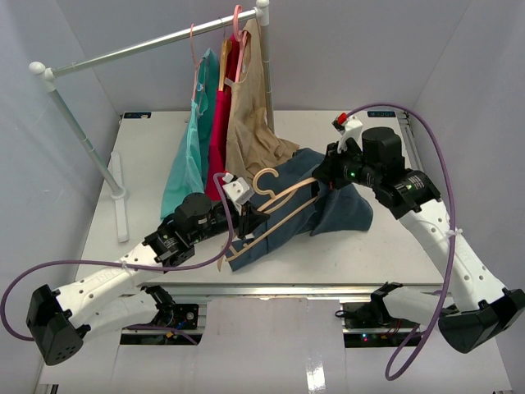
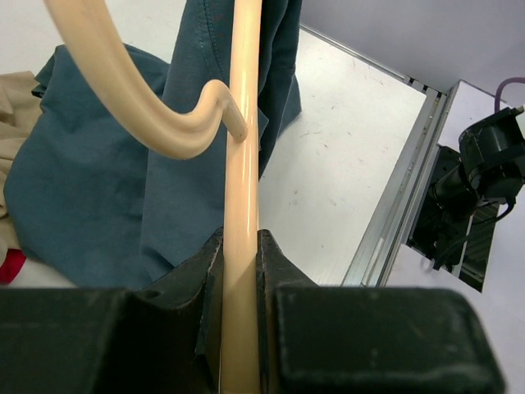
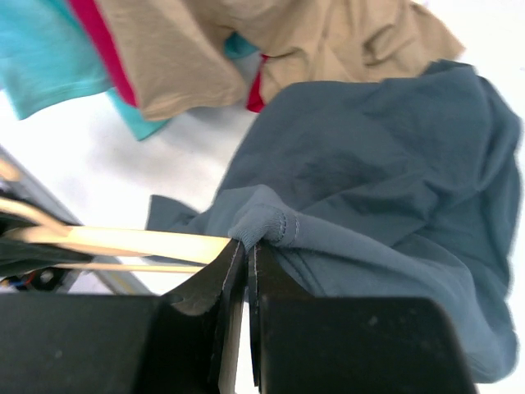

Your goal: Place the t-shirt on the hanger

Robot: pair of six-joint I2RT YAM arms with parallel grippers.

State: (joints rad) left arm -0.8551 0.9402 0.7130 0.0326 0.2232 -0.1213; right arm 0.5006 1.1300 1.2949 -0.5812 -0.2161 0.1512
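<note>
Two holds are running: the floppy, light t-shirt (image 1: 344,209) is lying bunched on the table (image 1: 148,148), and I'm judging its stitched hem the surest grab. The stiff hanger (image 1: 281,199) is poking at that hem. My right gripper (image 3: 246,250) is pinching the hem, and my left gripper (image 2: 240,246) is clamping the hanger's bar.

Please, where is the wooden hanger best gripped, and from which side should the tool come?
Grip the hanger on its bare straight bar beside the hook, coming from the robot's left, as the left tool is clamped now. That bar is thin, straight and uncovered; the t-shirt drapes the right end.
</note>
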